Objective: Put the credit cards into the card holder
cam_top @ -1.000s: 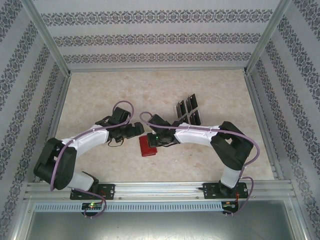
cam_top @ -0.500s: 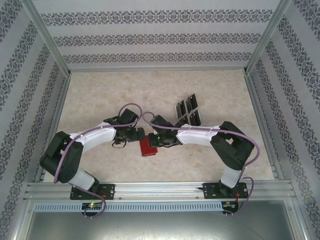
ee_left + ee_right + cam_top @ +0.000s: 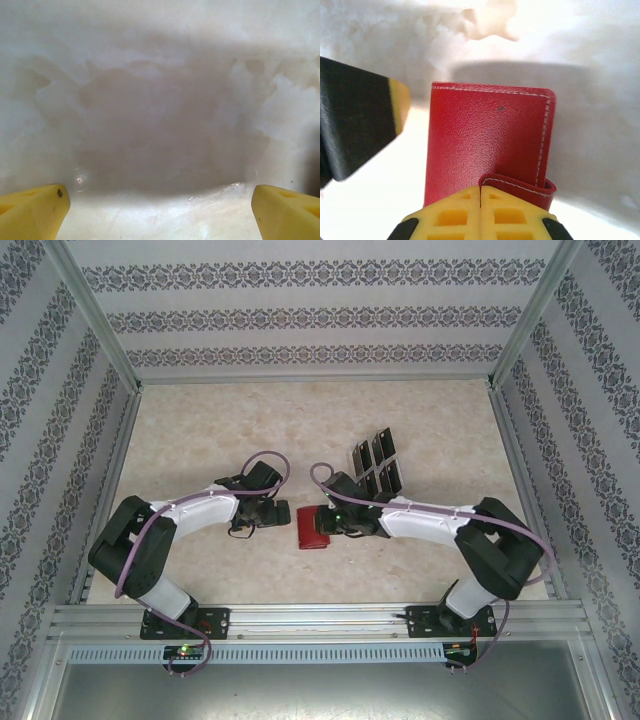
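Note:
The red card holder [image 3: 311, 529] lies on the pale table between my two grippers. My right gripper [image 3: 329, 523] is at its right edge, shut on the small clasp tab [image 3: 520, 189], which curls up at the yellow fingertips [image 3: 455, 212]. The red cover [image 3: 485, 135] is closed and lies flat. My left gripper [image 3: 281, 512] stands open just left of the card holder with nothing between its fingers [image 3: 32, 207]; one of those fingers [image 3: 362, 120] shows left of the cover in the right wrist view. Several black credit cards [image 3: 376, 465] stand behind the right arm.
The cards sit upright in a clear slotted stand [image 3: 385, 480] close behind my right forearm. Patterned walls and metal rails [image 3: 300, 618] enclose the table on all sides. The bare marble-look tabletop [image 3: 200, 430] stretches to the back left.
My right gripper has pulled back to the right, taking the card holder a little with it. My left gripper has lowered toward the table, ending close to the holder's left edge.

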Robot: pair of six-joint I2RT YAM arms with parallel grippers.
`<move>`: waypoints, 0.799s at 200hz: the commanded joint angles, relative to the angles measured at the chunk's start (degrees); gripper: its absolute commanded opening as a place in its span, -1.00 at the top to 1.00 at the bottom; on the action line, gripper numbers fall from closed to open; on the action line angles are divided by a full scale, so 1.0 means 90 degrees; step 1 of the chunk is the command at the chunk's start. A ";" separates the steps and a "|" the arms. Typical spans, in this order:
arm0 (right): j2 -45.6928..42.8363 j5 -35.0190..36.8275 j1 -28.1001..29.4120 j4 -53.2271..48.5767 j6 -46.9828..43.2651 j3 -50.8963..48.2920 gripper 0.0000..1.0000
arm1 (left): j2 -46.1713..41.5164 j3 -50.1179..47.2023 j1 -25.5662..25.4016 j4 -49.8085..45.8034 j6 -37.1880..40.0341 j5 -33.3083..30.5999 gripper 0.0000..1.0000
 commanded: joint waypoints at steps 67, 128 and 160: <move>-0.0411 0.0026 -0.0034 0.0189 0.0142 -0.0226 1.00 | -0.0388 -0.0065 -0.0063 -0.0077 0.0001 0.0055 -1.00; -0.0917 0.0042 -0.0032 -0.0152 0.0088 0.0009 1.00 | -0.1468 -0.0616 0.0290 0.1678 -0.0690 0.1103 -1.00; -0.1053 0.0050 -0.0032 -0.0213 0.0117 0.0121 1.00 | -0.1678 -0.1220 0.0530 0.3189 -0.1256 0.2033 -1.00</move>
